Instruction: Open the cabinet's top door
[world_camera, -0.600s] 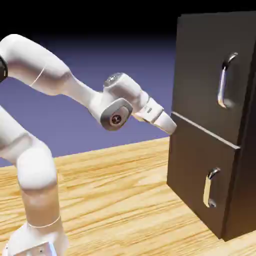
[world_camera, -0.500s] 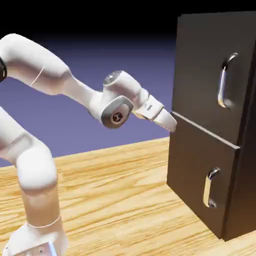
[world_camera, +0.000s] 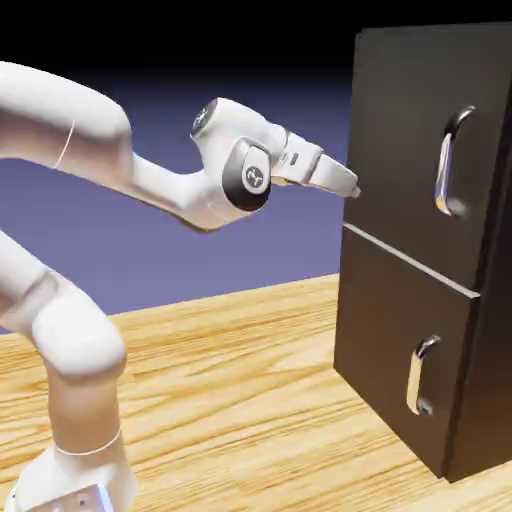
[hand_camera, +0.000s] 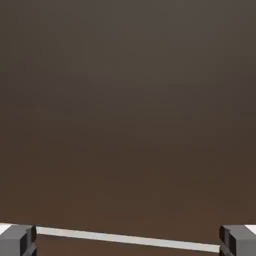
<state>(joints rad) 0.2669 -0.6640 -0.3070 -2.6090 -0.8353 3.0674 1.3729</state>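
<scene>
The dark cabinet (world_camera: 494, 330) stands at the right of the exterior view, both doors shut. Its top door (world_camera: 400, 130) carries a long curved silver handle (world_camera: 452, 160) near its right side. My gripper (world_camera: 352, 188) is at the top door's left edge, a little above the seam between the doors and well left of the handle. In the hand view the top door (hand_camera: 128, 115) fills the picture as plain dark brown. My gripper (hand_camera: 128, 242) is open and holds nothing, and its grey fingertips (hand_camera: 17, 239) sit wide apart in the bottom corners.
The shorter lower door (world_camera: 385, 340) has a small silver handle (world_camera: 421, 375). A pale seam (hand_camera: 150, 240) between the doors crosses the bottom of the hand view. The cabinet rests on a wooden table (world_camera: 240, 400), and my arm's base stands at the lower left.
The hand has risen from the level of the seam between the doors to the top door's lower left part, and the wrist has turned. The doors have not moved.
</scene>
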